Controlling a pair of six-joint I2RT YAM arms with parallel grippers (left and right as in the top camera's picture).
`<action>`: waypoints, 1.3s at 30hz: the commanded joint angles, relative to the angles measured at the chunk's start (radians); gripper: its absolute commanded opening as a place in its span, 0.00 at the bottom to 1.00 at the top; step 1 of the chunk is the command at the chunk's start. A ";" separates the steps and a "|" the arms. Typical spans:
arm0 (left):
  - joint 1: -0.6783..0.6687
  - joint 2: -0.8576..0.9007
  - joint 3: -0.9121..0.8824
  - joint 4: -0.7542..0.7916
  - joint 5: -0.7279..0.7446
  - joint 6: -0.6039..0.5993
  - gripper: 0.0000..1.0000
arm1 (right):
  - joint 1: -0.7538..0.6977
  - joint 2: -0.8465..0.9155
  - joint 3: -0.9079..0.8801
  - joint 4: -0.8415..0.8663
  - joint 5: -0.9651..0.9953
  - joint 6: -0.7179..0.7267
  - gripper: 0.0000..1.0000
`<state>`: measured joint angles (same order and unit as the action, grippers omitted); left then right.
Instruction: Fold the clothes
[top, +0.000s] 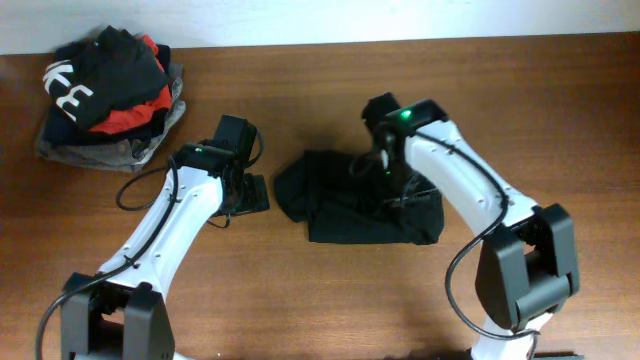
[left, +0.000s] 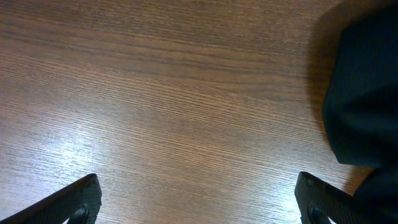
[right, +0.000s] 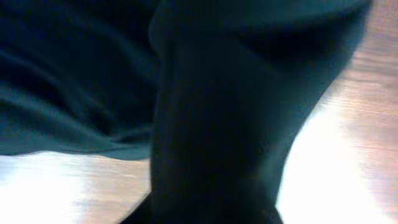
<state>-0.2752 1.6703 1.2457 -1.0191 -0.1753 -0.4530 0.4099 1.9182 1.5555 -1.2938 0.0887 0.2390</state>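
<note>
One black top (top: 360, 205) lies bunched at the centre of one wooden table (top: 560, 100). The left gripper (left: 199, 205) gapes wide beside it. The right gripper (top: 384, 168) sits in the fabric, its grip impossible to tell. One garment pile (top: 110, 100) occupies the far-left corner.

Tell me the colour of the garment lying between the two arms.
The top is black, with no pattern showing; the overhead view shows it best.

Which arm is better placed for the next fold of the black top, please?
Right, probably: the right gripper sits over the black top, fabric filling its view; the left gripper hangs open over table beside it.
</note>
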 joint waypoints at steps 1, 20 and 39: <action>0.003 0.007 -0.002 -0.003 -0.004 -0.009 0.99 | 0.052 0.002 -0.037 0.031 -0.057 0.006 0.41; 0.003 0.007 -0.002 -0.008 -0.004 -0.009 0.99 | -0.074 -0.008 0.244 -0.157 -0.209 0.009 0.41; 0.003 0.007 -0.002 -0.007 -0.003 -0.009 0.99 | -0.068 -0.001 -0.248 0.193 -0.475 -0.023 0.04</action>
<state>-0.2752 1.6722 1.2457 -1.0248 -0.1753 -0.4530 0.3077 1.9182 1.3727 -1.1389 -0.2802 0.2241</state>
